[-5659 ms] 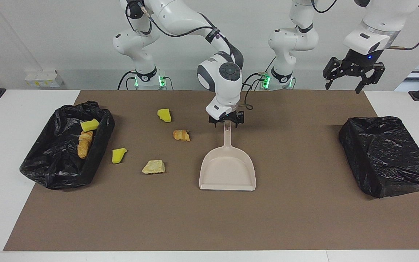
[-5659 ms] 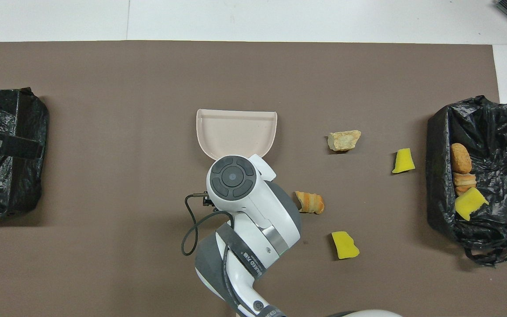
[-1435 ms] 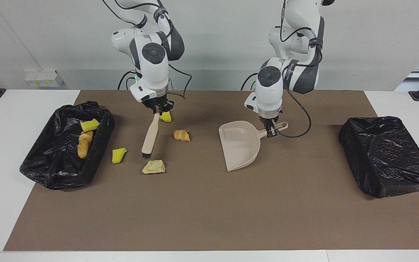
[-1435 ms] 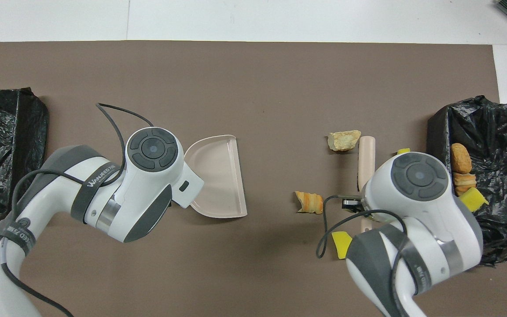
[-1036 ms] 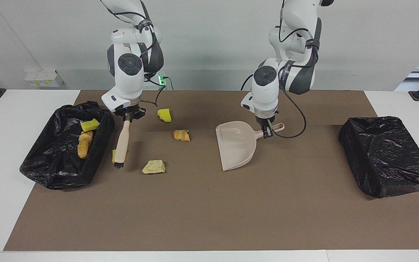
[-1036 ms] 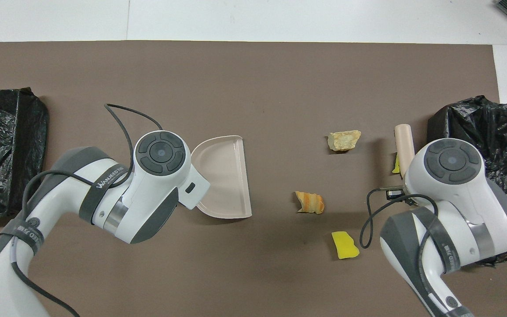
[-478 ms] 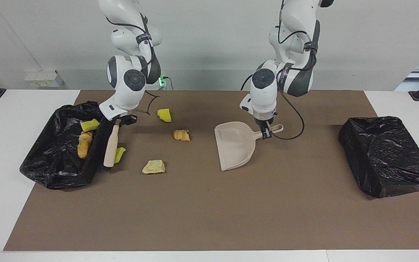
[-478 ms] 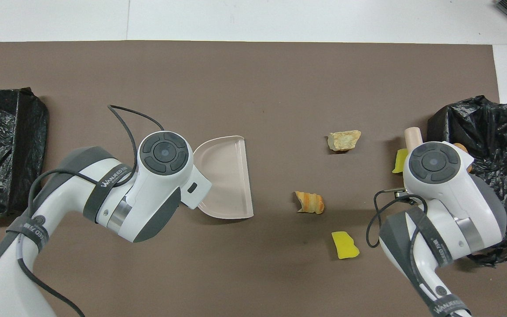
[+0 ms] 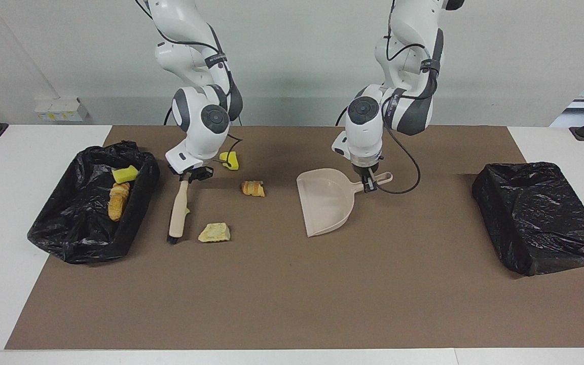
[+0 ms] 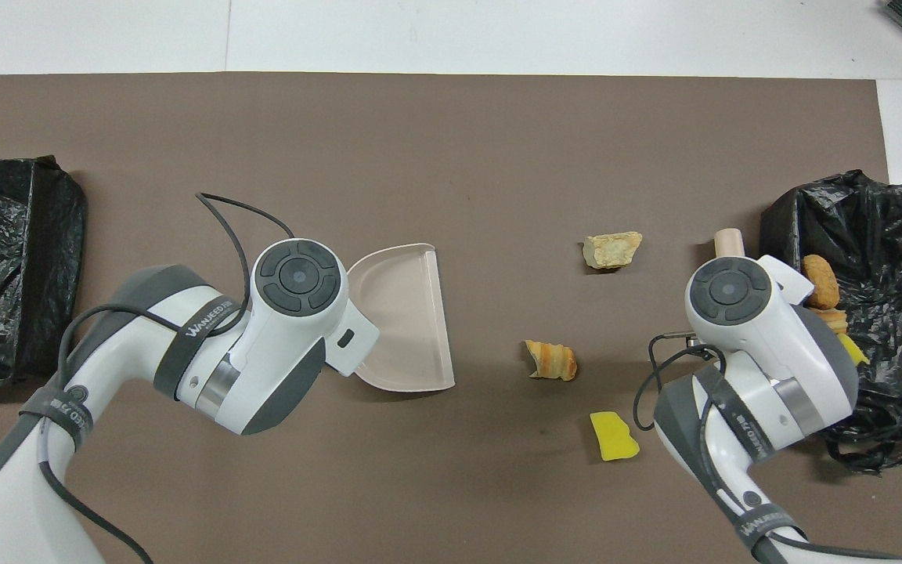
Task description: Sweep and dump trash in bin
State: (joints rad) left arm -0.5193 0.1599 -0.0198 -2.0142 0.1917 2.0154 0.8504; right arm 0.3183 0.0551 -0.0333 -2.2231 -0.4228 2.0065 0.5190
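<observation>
Right gripper (image 9: 194,175) clamps brush (image 9: 178,209); left gripper (image 9: 369,183) clamps dustpan (image 9: 325,201).

The mat (image 9: 292,304) is bare along its edge farthest from the robots, an open lane. At the right arm's end a bag-lined bin (image 9: 89,213), the brush (image 9: 178,209) and scattered trash (image 9: 214,232) crowd the way. The dustpan (image 9: 325,203) blocks the middle; another bin (image 9: 540,218) fills the left arm's end.
</observation>
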